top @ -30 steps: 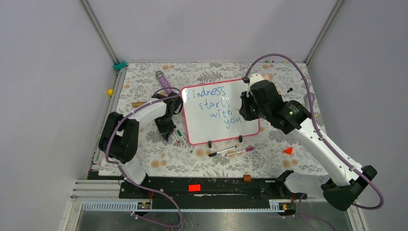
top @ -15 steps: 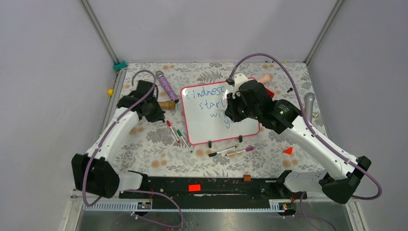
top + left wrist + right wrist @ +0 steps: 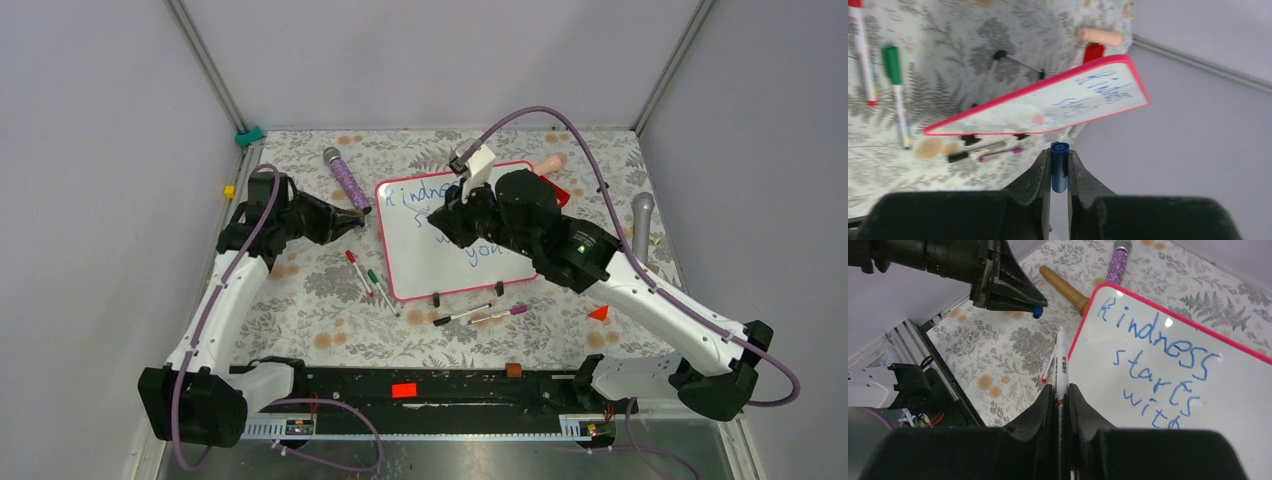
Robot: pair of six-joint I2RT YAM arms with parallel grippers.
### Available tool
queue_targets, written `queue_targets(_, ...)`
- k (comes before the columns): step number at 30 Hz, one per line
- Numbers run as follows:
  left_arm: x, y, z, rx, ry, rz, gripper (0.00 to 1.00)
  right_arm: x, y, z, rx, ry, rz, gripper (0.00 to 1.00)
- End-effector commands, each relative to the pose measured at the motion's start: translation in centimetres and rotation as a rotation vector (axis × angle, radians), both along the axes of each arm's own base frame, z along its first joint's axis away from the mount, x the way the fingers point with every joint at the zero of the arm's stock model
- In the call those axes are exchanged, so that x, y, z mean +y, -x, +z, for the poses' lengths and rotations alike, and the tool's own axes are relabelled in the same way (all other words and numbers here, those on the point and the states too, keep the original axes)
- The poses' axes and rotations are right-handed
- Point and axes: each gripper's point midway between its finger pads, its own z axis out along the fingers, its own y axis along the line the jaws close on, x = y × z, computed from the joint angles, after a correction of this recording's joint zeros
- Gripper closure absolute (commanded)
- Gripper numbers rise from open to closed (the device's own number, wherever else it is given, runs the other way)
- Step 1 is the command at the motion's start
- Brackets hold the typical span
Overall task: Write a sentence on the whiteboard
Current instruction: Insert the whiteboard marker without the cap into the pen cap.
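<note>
DESK: Two arms raised over the flowered table point(image 3: 300, 300). What am I looking at?

OPERATOR: The whiteboard point(image 3: 425, 265) lies mid-table, its black clip feet at the near edge, "Kindness starts with you" in blue across it. My right gripper point(image 3: 1061, 392) is clamped on a white marker point(image 3: 1061, 357), tip pointing out just beside the board's left rim. My left gripper point(image 3: 1059, 159) pinches a small blue cap point(image 3: 1059, 170), held apart from the marker tip, off the board's upper-left corner.

DESK: So the sentence looks done. What could spoil it?

OPERATOR: Capping, I'd judge, is the step in hand, and alignment is my worry. The cap is small and barely clears my fingertips. If I bring it in off-axis, the marker tip could lever it out of the fingers and send it down among the loose pens point(image 3: 368, 278) by the board. The marker is gripped far back along its barrel, so a hard push could slide it in the jaws. And my right arm hangs over the writing. Dip it while lining up and I'd smear the blue letters, or drag a stray stroke across them.
</note>
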Motion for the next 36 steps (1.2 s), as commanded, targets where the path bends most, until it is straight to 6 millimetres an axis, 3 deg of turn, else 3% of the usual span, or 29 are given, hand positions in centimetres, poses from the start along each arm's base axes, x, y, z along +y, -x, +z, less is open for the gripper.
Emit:
queue_targets(1, -1.0, -1.4, 7.2, -0.081, 0.265, 0.126, 1.00, 2.3, -0.3, 3.0, -0.117, -0.050, 0.030, 1.00)
queue_targets(10, -2.8, -1.4, 9.9, -0.069, 0.394, 0.158, 1.00, 4.2, 0.6, 2.5, -0.142, -0.033, 0.077, 1.00)
queue_targets(22, -4.9, 0.1, 10.6, -0.047, 0.453, 0.139, 1.00, 4.6, 0.0, 1.4, -0.141, 0.003, 0.051, 1.00)
queue_targets(36, -5.2, 1.0, 9.5, -0.018, 0.434, 0.125, 1.00, 4.1, -0.3, 1.8, -0.161, -0.001, 0.023, 1.00)
